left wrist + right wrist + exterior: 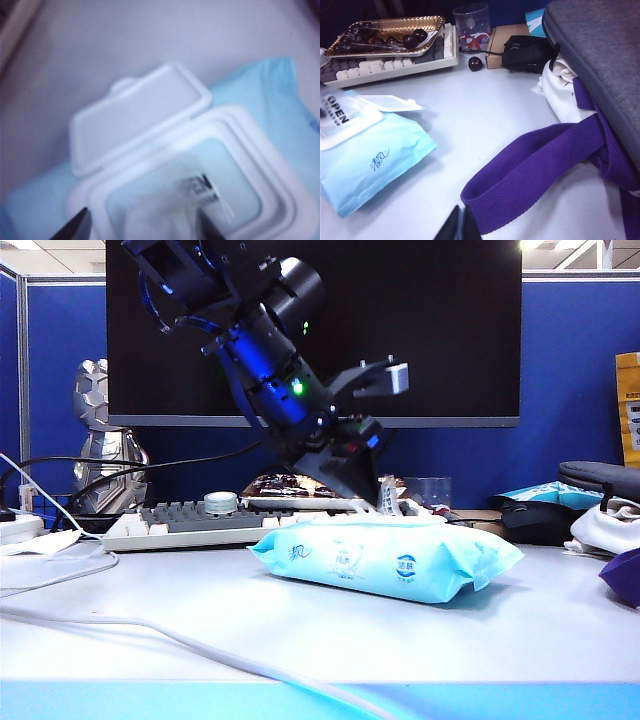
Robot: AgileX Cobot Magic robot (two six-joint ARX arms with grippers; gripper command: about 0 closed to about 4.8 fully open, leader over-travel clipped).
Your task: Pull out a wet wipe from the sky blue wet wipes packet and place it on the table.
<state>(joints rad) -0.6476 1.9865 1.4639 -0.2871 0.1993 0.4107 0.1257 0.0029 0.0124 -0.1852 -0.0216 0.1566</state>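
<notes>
Wipes packet (385, 558) lies on the desk (200, 625), lid flipped open. Left gripper (378, 502) sits at its opening, fingers parted around a wet wipe (160, 212). Right gripper (460, 226) rests apart, fingers together.

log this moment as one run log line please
left gripper: open over sky blue wet wipes packet | lid: open | wet wipe: still in packet | right gripper: shut, idle
</notes>
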